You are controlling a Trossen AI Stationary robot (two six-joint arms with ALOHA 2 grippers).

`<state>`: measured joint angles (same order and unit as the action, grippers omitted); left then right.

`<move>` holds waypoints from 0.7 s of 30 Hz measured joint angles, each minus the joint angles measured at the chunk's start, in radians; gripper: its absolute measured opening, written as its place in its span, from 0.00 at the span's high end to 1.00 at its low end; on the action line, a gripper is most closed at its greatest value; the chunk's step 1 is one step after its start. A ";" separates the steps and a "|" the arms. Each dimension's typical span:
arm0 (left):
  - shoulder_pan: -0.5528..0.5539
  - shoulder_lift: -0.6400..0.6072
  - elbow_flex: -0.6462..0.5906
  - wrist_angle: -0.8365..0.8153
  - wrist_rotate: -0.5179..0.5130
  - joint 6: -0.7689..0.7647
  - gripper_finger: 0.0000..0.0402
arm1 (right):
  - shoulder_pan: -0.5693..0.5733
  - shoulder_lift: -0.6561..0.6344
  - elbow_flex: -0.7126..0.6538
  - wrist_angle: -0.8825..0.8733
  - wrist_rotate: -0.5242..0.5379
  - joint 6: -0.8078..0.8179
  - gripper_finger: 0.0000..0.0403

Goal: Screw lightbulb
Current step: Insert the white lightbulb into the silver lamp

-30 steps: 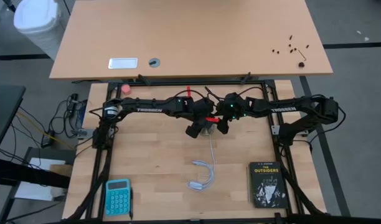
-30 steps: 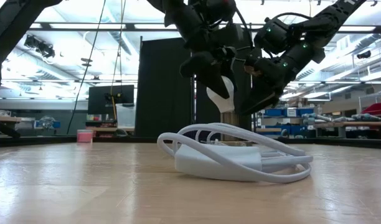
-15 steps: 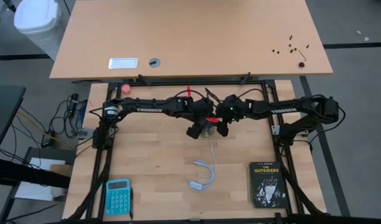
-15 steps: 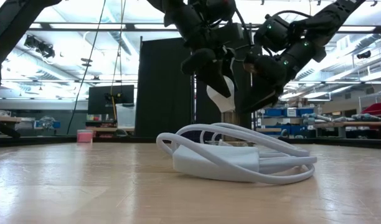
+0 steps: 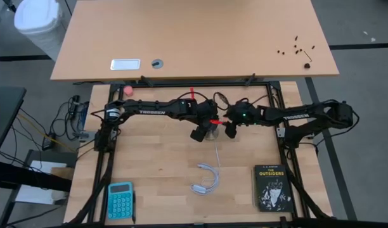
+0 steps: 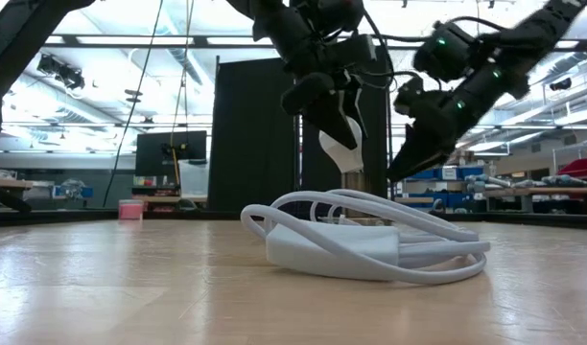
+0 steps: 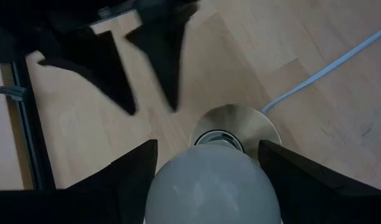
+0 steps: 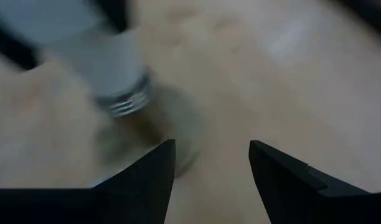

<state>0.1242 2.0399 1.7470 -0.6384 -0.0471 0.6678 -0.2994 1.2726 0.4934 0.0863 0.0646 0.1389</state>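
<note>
From overhead I look straight down on the whole surface (image 5: 156,171) and both arms. My low camera sits at surface height, close behind the coiled white cord (image 6: 370,244), facing level toward the far room. The left wrist camera looks down past the lightbulb (image 7: 212,186) onto the socket disc (image 7: 235,124), very near. The right wrist camera sees that same lightbulb and disc from beside them. All four views share that mid-surface spot.

Robotics lab or workshop: framed wooden bench (image 5: 156,158), ceiling trusses, monitor (image 6: 170,152), storage bins (image 6: 447,172) (open hall behind).
</note>
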 joint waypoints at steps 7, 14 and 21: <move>0.000 0.000 -0.001 0.008 -0.005 -0.003 0.31 | -0.024 0.048 -0.153 0.394 0.111 0.132 0.47; -0.002 0.000 -0.002 0.013 -0.007 -0.003 0.31 | 0.004 0.185 -0.155 0.569 0.122 0.192 0.47; -0.003 0.000 -0.002 0.000 -0.006 -0.002 0.31 | 0.053 0.314 -0.118 0.648 0.109 0.255 0.47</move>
<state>0.1215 2.0403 1.7454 -0.6382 -0.0533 0.6662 -0.2463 1.5870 0.3754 0.7342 0.1735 0.3943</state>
